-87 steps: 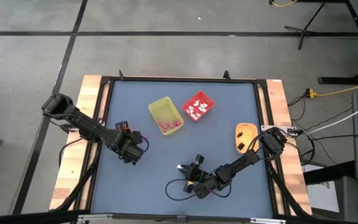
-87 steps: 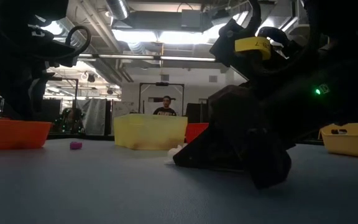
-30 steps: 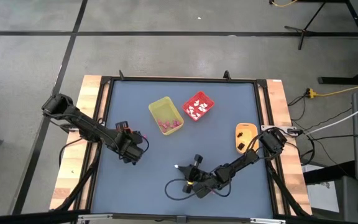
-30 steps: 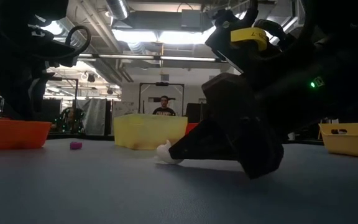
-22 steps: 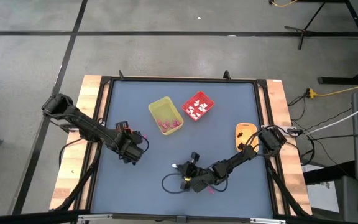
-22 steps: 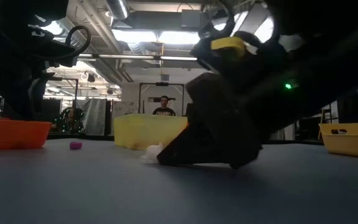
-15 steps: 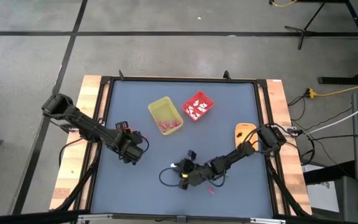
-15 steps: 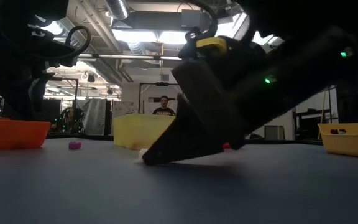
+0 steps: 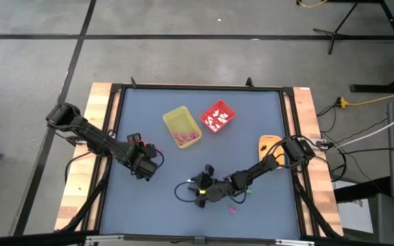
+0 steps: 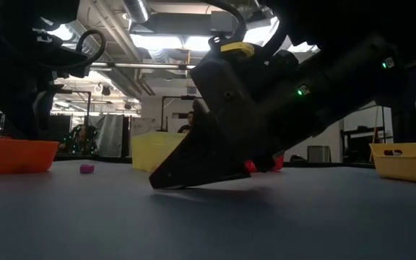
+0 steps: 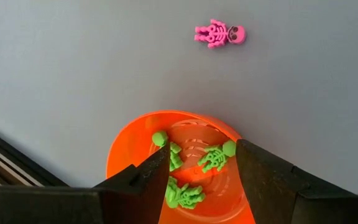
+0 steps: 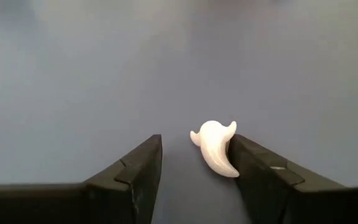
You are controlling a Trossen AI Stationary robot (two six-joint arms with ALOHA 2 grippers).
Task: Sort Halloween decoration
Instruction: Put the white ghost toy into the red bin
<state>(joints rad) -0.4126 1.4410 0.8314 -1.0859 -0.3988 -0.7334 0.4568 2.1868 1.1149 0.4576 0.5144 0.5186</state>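
White ghost between parted fingers, low on the table

The right gripper point(image 12: 194, 171) is spread, the ghost point(image 12: 216, 147) touching one finger (not pinched). If closed off-centre, it could be flicked away. Open table point(image 9: 169, 198) is left all around. The left gripper point(image 11: 197, 177) is spread over the orange bowl point(image 11: 120, 155).

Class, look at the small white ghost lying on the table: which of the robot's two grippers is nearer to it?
Right. The right gripper is open around the white ghost, one finger against it. The left gripper hovers open over an orange bowl, well away.
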